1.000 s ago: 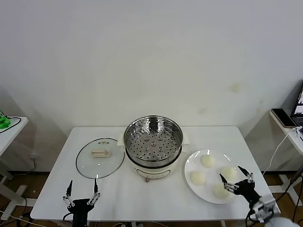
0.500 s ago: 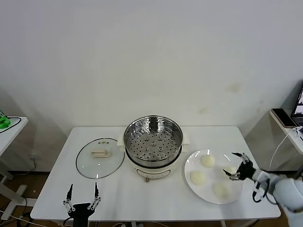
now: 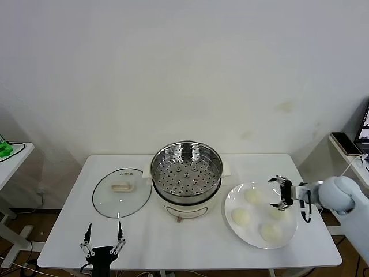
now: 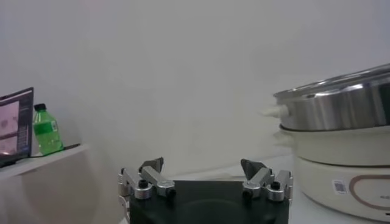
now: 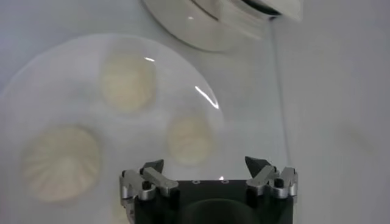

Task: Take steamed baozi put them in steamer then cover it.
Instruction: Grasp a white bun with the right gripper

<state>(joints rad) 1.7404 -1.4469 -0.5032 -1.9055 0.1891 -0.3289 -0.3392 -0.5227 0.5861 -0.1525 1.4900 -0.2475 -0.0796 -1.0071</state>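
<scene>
Since a second ago, your right gripper [image 3: 281, 193] has travelled from over the plate's near right part toward the back and slightly down, and it now hangs over the far right part of the white plate [image 3: 230, 199], fingers spread and grasping nothing. Its wrist view confirms the open jaws above the plate, with three of the buns showing below.

Your left gripper [image 3: 104, 246] has barely shifted; it sits at the near edge of the white table [image 3: 144, 231], in front of the cover, fingers apart and empty.

Four steamed baozi [image 3: 252, 196] lie on the plate, which sits just to the right of the steamer. You can see one bun directly beneath the right gripper, partly hidden by it; I cannot tell whether the fingertips touch it.

The steamer [image 3: 186, 173] stands at the table's centre, uncovered, its perforated tray bare. The cover [image 3: 121, 192] lies flat on the table just left of the steamer, handle up.

A green bottle [image 4: 46, 129] stands on a side table, seen in the left wrist view.
</scene>
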